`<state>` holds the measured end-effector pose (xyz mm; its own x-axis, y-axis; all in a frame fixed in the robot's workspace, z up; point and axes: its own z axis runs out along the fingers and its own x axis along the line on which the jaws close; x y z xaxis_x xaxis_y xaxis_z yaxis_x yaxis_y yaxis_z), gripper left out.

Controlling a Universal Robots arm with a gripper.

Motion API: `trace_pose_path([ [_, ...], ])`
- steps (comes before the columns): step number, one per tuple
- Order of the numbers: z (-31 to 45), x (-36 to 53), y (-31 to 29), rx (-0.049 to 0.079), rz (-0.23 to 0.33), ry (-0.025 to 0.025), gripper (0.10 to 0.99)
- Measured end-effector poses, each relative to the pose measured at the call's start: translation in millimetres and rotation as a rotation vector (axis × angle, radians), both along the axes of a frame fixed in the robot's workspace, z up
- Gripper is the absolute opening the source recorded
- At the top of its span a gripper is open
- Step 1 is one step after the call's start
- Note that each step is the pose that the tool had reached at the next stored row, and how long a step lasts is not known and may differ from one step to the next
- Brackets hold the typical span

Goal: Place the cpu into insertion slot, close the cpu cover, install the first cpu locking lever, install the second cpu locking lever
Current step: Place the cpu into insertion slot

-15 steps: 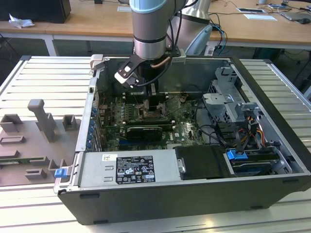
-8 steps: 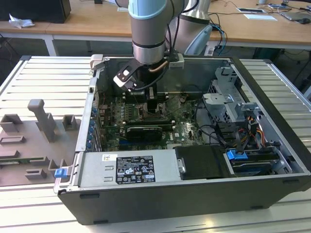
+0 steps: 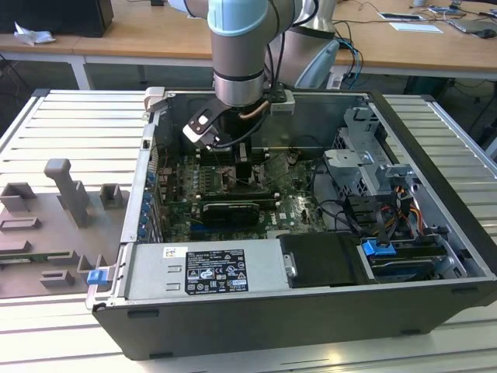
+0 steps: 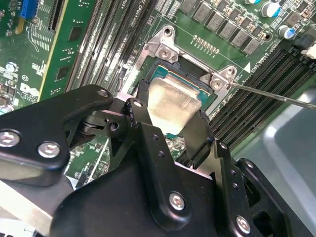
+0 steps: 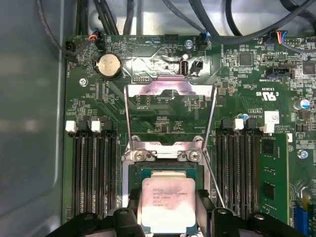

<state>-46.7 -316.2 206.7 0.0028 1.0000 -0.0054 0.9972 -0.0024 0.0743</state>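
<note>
While the black gripper (image 4: 170, 118) is hanging inside the open black computer case (image 3: 256, 334), its two fingers (image 4: 198, 132) are pressing on opposite edges of the small flat square cpu with the pale silver top (image 5: 168, 203). They are spread no wider than the chip. The cpu is lying over the square dark insertion slot with the grey metal rim (image 5: 168, 172), and a thin strip of the slot is showing past the chip's far edge. I cannot tell whether the chip is sitting fully down, since the fingers are covering two of its sides and its near edge is being cut off in the first wrist view.

The thin silver-grey cpu cover frame (image 5: 170, 91) is lying swung open on the far side of the slot, leaving the slot uncovered. One thin steel locking lever (image 5: 127, 116) and a second thin lever (image 5: 213, 118) are running along the cover's two sides. Long black memory slots (image 5: 94, 168) are crowding the slot on both flanks, just beside the fingers, so free room is lying mainly above. In the exterior view the grey arm (image 3: 239, 54) is standing over the green circuit board (image 5: 148, 49) and hiding the slot.
</note>
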Motion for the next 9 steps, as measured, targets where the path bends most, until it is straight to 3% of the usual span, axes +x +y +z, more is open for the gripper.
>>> trace_pose_path([
  [2, -3.5, 0.0, 0.2, 0.000, 0.000, 0.0000, 0.525],
  [9, -4.0, 0.0, 0.2, 0.000, 0.000, 0.0001, 0.525],
])
